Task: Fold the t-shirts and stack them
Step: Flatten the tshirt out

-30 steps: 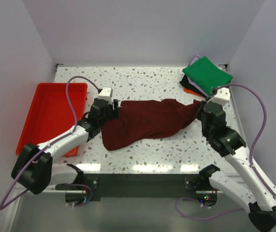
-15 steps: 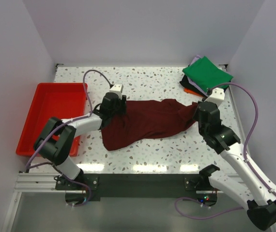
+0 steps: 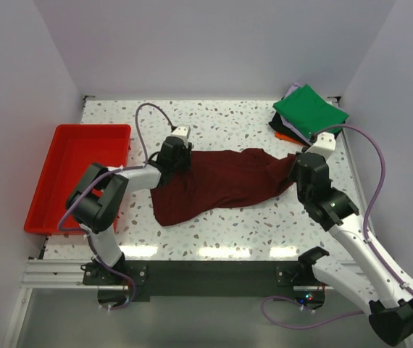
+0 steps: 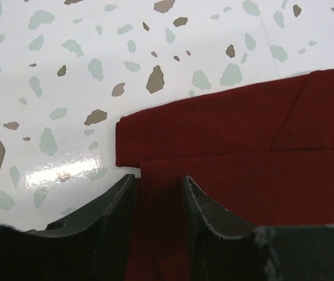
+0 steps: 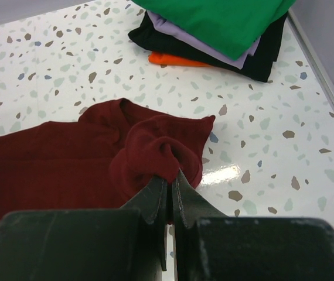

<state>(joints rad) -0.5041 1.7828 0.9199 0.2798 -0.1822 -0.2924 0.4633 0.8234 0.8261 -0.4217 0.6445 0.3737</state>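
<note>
Tabletop as I see it from the overhead and both wrist cameras. The dark maroon short-sleeved cloth t-shirt (image 3: 221,185) lies unfolded across the middle of the white speckled tabletop (image 3: 228,123), drawn out lengthwise from left to right between the two arms, its left part spreading toward the near edge. The left arm (image 3: 138,174) reaches in from the near left corner to the shirt's far left corner. There the left jaws stand partly spread, one finger (image 4: 117,202) on either side of a flat band of maroon cloth just behind a folded hem. I cannot tell whether the pads press that band. The right arm (image 3: 330,199) comes in from the near right corner to the shirt's right end. The right jaws are pressed together on a bunched knob of the maroon cloth, which rises above the flat fabric around it. At the far right corner sits a stack of folded cloth squares, well apart from the maroon shirt. It has a bright green folded shirt (image 3: 310,110) on top, a pale lavender folded shirt (image 5: 214,44) beneath it, a black folded shirt (image 5: 261,55) under that, and an orange folded shirt (image 5: 173,58) showing at the bottom on the left side. A red plastic tray (image 3: 69,159) lies along the left edge of the tabletop, and the left arm's elbow overlaps its near right corner in the overhead view.
</note>
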